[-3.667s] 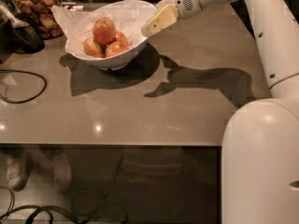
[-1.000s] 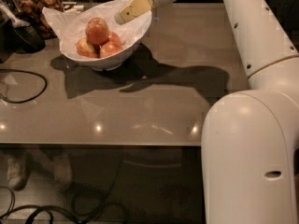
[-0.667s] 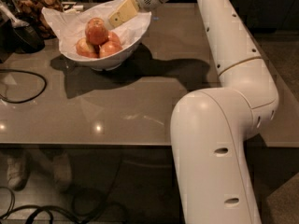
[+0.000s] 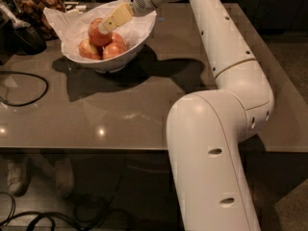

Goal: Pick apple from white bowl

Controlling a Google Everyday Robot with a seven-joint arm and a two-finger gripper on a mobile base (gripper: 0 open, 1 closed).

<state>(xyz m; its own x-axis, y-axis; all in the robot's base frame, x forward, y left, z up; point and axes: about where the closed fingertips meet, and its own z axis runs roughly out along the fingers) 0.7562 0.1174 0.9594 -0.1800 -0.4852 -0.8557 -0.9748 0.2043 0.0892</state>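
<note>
The grey-brown table (image 4: 144,109) fills most of the view, its near edge running straight across below the middle and its right edge slanting away. The white robot arm (image 4: 216,129) rises from in front of that near edge and reaches over the open tabletop toward the far left. There the white bowl (image 4: 139,41), lined with crumpled paper (image 4: 60,18), stands well in from the near edge, with a broad stretch of tabletop before it and to its right. The apple (image 4: 94,36) lies on top of smaller apples (image 4: 86,48) inside the bowl. The gripper (image 4: 103,29) dips over the bowl's far rim, its tip seemingly touching the apple; how far open it is cannot be told. A jar of brown snacks (image 4: 36,4) stands just behind the bowl, and a black cable (image 4: 24,88) loops near the left edge.
</note>
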